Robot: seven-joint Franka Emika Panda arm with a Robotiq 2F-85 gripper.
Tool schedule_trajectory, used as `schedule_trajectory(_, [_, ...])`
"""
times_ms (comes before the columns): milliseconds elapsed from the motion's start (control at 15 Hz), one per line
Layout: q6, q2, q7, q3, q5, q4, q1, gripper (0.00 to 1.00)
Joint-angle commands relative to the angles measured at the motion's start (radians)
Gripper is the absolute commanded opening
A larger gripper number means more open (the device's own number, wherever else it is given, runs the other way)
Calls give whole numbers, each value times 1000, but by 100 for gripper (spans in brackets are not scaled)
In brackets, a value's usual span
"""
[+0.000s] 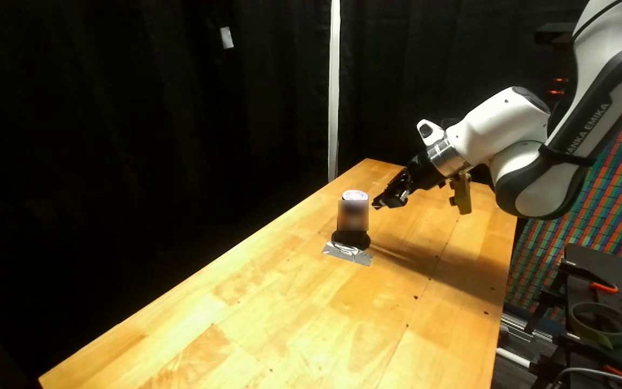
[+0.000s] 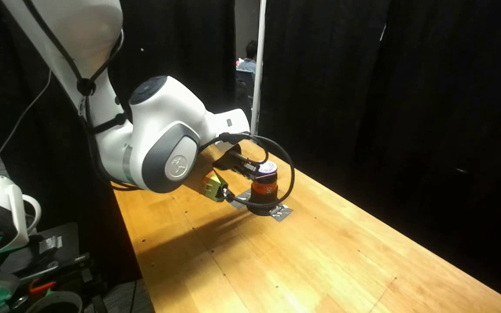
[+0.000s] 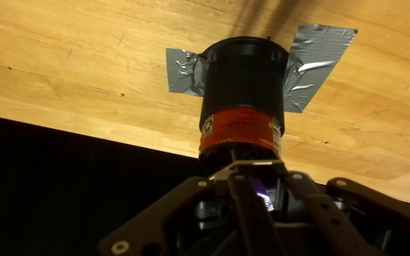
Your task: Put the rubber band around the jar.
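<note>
My gripper (image 3: 261, 171) is right up at the jar (image 2: 264, 188), angled down toward its upper part, and my jaws stand apart: in the wrist view there is a gap between my fingers (image 3: 250, 208), and a bit of purple and white shows through it. A thin tan strip that looks like the rubber band (image 3: 262, 162) runs across at the fingertips, though I cannot tell how far round them it goes. In an exterior view my fingertips end just beside the jar, a little lower than its pale top (image 1: 355, 195); whether they touch it I cannot tell, and a blurred patch hides the jar's middle there. The jar stands upright on the wooden table (image 1: 268, 302), with an orange label (image 3: 242, 128) above a black lower part (image 3: 244, 85) that flares out at the foot. Grey tape (image 3: 320, 57) sticks to the table on two sides of that foot and laps onto its edge. From my arm (image 2: 185, 100) a black cable (image 2: 293, 171) loops out and, in an exterior view, crosses in front of the jar. Behind the table hang black curtains (image 1: 127, 135) beside a white pole (image 2: 258, 74), and in an exterior view a dark-haired person (image 2: 248, 64) shows through an opening next to that pole, small and far back
</note>
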Motion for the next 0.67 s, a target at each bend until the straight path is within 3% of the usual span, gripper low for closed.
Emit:
schedule_trajectory(0, [137, -5, -191, 168, 110, -67, -147, 20])
schedule_trajectory(267, [296, 29, -290, 262, 145, -96, -243, 19])
schedule_trajectory(600, [460, 90, -350, 310, 123, -103, -311, 18])
